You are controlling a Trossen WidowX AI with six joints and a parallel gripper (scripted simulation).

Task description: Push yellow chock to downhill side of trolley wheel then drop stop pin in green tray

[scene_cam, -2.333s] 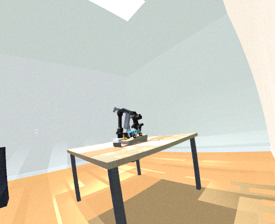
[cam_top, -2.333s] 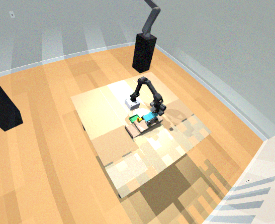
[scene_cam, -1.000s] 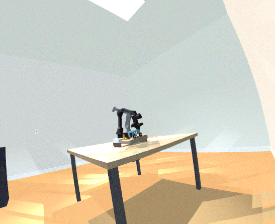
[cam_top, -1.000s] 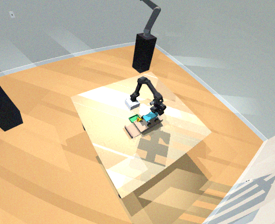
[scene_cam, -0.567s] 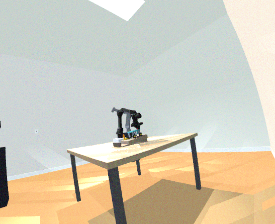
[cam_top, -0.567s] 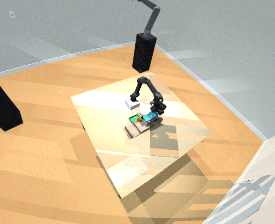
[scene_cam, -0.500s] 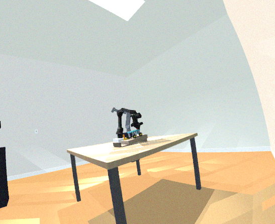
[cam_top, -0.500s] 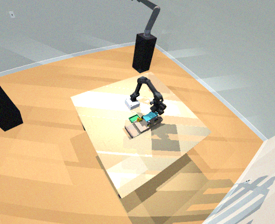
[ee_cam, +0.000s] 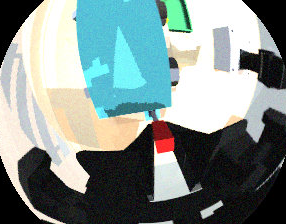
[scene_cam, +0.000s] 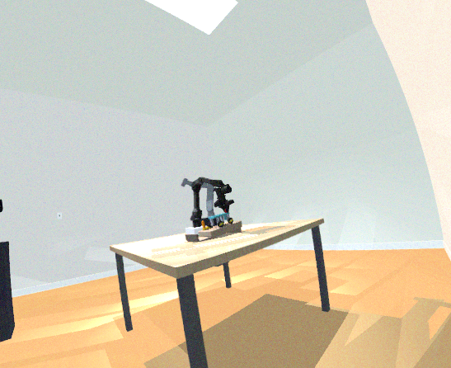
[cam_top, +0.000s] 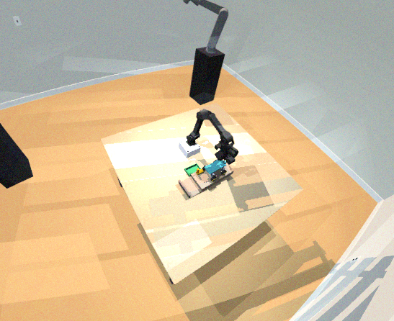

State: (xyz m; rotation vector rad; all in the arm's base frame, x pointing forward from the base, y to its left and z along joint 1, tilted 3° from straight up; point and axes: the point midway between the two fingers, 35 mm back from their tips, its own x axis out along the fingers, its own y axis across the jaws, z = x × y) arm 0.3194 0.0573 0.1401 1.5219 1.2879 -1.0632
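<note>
In the top view, the shallow green tray [cam_top: 192, 170] [ee_cam: 181, 15] sits left of the middle. Just right of it is the yellow chock with the orange handle [cam_top: 199, 171] [scene_cam: 204, 225], then the blue trolley [cam_top: 215, 168] [scene_cam: 219, 217] [ee_cam: 125, 60]. The black claw [cam_top: 229, 160] [scene_cam: 226, 211] [ee_cam: 158, 125], at the trolley's right end, pinches the red-headed stop pin [scene_cam: 226, 211] [ee_cam: 163, 137]. The tray lies left, past the trolley, so the pin should probably come straight out first.

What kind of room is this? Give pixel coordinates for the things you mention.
Probably a robot workshop or lab: a black jointed robot arm [cam_top: 218, 126] [scene_cam: 210, 181] stands on a pale wooden table [cam_top: 177, 248] [scene_cam: 244, 252], beside a sloping brown ramp [cam_top: 189, 188] [scene_cam: 215, 232].
</note>
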